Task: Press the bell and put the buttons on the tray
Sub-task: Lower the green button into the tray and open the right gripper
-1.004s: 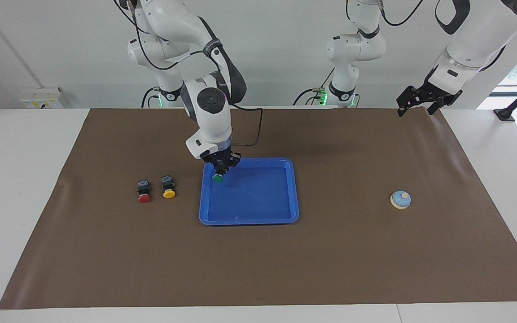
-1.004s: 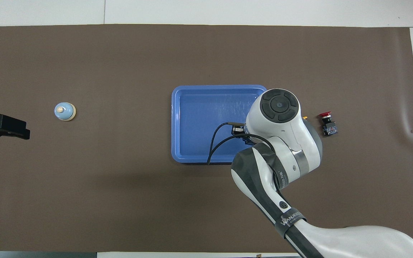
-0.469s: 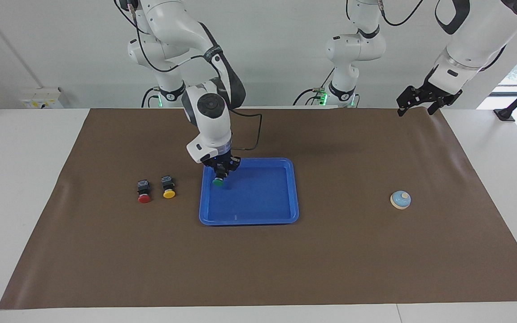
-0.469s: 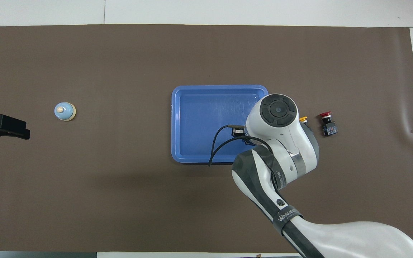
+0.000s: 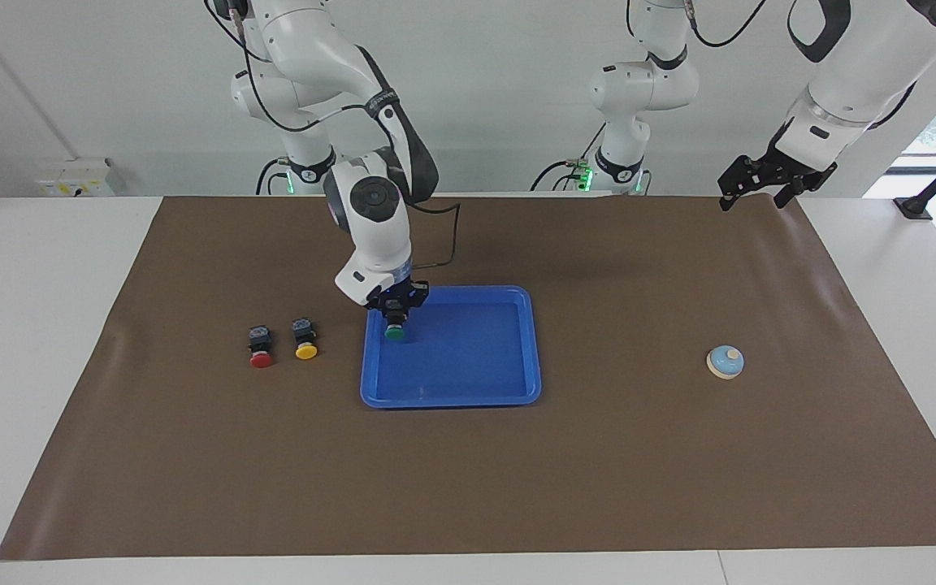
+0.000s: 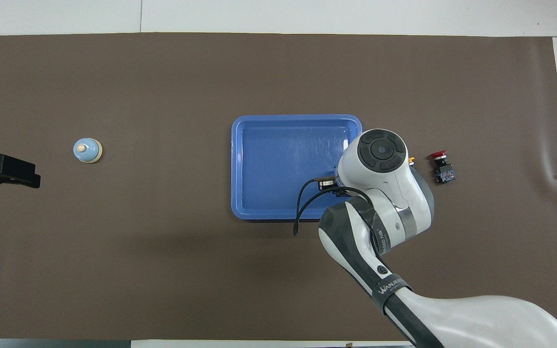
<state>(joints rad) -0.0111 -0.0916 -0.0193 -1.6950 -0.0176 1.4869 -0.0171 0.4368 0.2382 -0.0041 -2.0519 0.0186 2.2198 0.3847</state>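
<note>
My right gripper [image 5: 394, 314] is shut on the green button [image 5: 393, 331], holding it low inside the blue tray [image 5: 468, 399], in the corner nearest the robots on the right arm's side. I cannot tell whether the button touches the tray floor. The overhead view hides this gripper and the green button under the right arm's wrist [image 6: 380, 159]. The red button [image 5: 260, 347] and yellow button [image 5: 304, 339] lie on the mat beside the tray, toward the right arm's end. The bell [image 5: 725, 361] stands toward the left arm's end. There my left gripper [image 5: 756, 191] waits open and empty.
A brown mat [image 5: 468, 487] covers the table, with white table surface around it. In the overhead view the tray [image 6: 259, 121] sits mid-mat, the bell [image 6: 87, 150] beside the left gripper [image 6: 12, 171], and the red button [image 6: 440, 164] past the right arm's wrist.
The right gripper has lowered the green button into the tray's corner and its wrist has shifted slightly toward the right arm's end. The left arm has not moved.
</note>
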